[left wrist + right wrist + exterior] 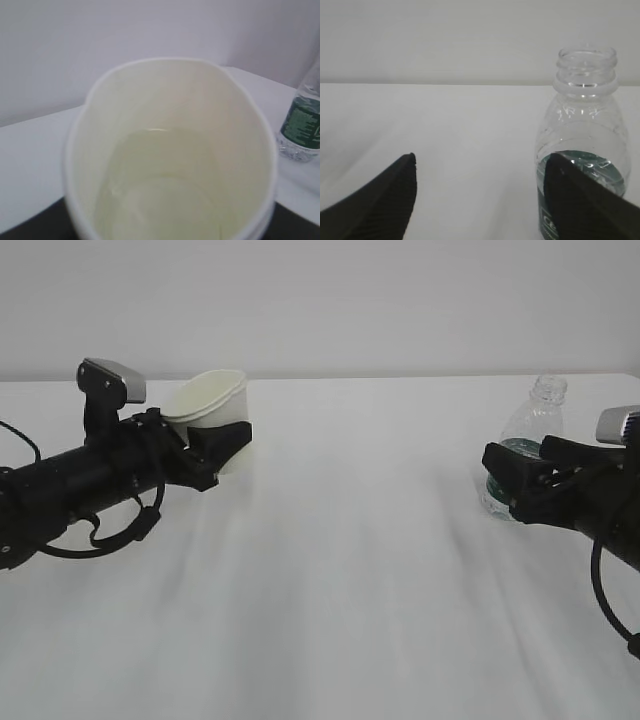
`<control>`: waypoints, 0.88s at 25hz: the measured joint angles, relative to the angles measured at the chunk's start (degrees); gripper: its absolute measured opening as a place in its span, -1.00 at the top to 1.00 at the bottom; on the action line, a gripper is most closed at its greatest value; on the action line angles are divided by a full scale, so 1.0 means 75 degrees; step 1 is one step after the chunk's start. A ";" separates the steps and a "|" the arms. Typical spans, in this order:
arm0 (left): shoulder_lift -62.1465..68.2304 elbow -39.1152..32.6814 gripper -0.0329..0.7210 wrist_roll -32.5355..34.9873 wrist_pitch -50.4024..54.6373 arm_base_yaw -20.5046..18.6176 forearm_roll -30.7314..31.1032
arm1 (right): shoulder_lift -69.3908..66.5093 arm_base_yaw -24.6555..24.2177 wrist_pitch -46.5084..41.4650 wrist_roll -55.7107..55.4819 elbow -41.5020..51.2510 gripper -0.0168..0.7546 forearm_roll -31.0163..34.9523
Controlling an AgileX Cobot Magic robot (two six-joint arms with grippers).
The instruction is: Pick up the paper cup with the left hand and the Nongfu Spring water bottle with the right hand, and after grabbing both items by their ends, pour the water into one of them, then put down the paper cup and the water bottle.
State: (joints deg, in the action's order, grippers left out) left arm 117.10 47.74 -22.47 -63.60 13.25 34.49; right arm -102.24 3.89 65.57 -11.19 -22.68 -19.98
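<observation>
Soft, even light; slight blur.

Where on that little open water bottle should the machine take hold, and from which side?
Around the labelled middle of the water bottle, coming in level from the side. It stands upright with no cap, so a sideways hold on the broad body looks steadiest and keeps the neck free. The right tool is open beside that band, not centred on it.
</observation>
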 joint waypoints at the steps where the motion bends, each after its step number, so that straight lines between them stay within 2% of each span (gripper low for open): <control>1: 0.0000 -0.0100 -0.18 0.0129 -0.0037 0.0000 -0.0158 | 0.0000 0.0000 0.0000 -0.0015 0.0000 -0.58 0.0000; 8: 0.0000 -0.0707 -0.18 0.1029 -0.0060 0.0000 -0.1489 | 0.0000 0.0000 0.0000 -0.0050 0.0000 -0.58 -0.0045; 13: 0.0000 -0.0991 -0.18 0.1498 -0.0073 0.0000 -0.2820 | 0.0000 0.0000 0.0000 -0.0062 0.0000 -0.58 -0.0077; 22: 0.0126 -0.1041 -0.18 0.2134 -0.0133 0.0000 -0.3564 | 0.0000 0.0000 0.0000 -0.0079 0.0000 -0.58 -0.0105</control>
State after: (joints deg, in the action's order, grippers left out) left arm 118.05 39.93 -6.47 -64.60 13.25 7.75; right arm -102.24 3.89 65.57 -11.79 -22.68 -20.77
